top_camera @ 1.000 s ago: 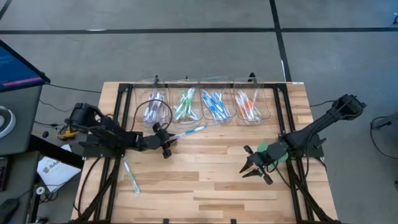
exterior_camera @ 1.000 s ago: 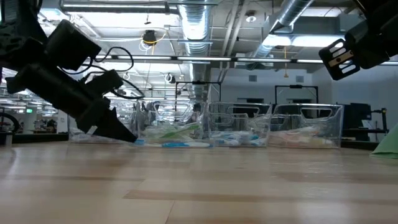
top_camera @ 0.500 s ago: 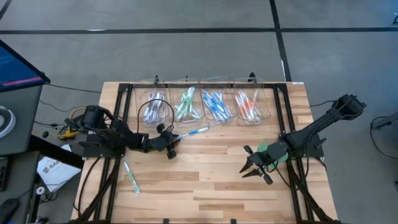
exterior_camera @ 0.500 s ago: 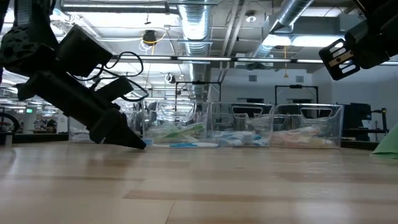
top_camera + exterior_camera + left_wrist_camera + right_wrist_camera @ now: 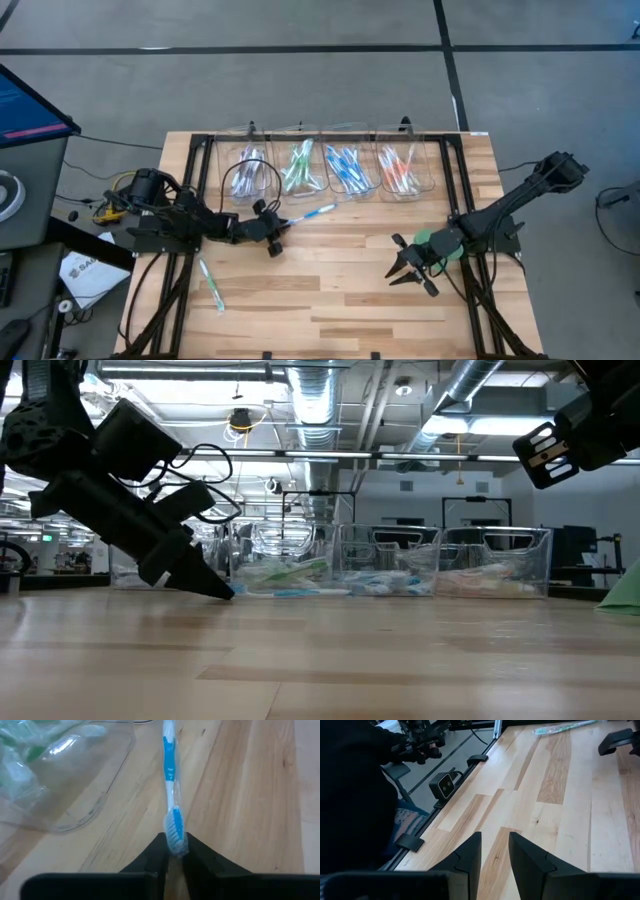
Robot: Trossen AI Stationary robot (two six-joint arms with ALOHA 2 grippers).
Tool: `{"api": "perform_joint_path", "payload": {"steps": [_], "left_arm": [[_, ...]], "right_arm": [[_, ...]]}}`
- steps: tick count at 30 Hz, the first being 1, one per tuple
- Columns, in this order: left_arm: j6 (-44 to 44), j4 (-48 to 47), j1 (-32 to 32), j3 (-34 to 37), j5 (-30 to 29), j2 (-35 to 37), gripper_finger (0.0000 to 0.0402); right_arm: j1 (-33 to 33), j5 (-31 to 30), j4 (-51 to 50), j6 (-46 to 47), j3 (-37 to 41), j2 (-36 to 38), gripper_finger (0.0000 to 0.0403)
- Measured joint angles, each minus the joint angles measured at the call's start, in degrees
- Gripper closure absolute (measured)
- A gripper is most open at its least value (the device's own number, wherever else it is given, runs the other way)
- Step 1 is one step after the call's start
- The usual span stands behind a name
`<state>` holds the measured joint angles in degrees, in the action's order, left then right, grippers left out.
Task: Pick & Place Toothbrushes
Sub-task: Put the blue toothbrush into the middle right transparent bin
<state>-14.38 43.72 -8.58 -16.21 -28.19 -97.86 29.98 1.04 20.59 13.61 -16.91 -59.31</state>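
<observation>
Moved: left end effector (image 5: 172,851) has slid along the light wooden table (image 5: 340,290) to the brush end of the thin white-and-blue plastic toothbrush (image 5: 170,780).
Left end effector: low on the table, fingers pinched together on the bristle end, probably so it can lift it.
Toothbrush: flat on the table, just in front of the clear plastic bins (image 5: 330,170), pointing toward the blue one.
Other toothbrush: a thin green-and-white one (image 5: 210,283) lies well apart, near the left edge.
Right end effector (image 5: 494,851): waits over bare table, fingers a little apart, holding nothing.
</observation>
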Motion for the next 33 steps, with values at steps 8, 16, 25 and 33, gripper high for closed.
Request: {"api": "perform_joint_path", "payload": {"steps": [8,16,25,33], "left_arm": [[-2.4,-0.8,0.0,-0.1,1.2,0.1,0.0396],[-4.8,-1.1,-0.2,-0.1,2.6,0.1,0.0400],[-5.6,-3.0,-3.3,0.2,8.1,4.9,0.0401],[-4.1,-4.8,-6.1,0.1,5.2,12.6,0.0401]], "right_arm": [[0.0,0.0,0.0,0.1,0.0,0.0,0.0310],[0.0,0.0,0.0,4.2,0.0,0.0,0.0310],[0.0,0.0,0.0,4.5,0.0,0.0,0.0310],[0.0,-1.1,0.0,4.7,0.0,0.0,0.0310]]}}
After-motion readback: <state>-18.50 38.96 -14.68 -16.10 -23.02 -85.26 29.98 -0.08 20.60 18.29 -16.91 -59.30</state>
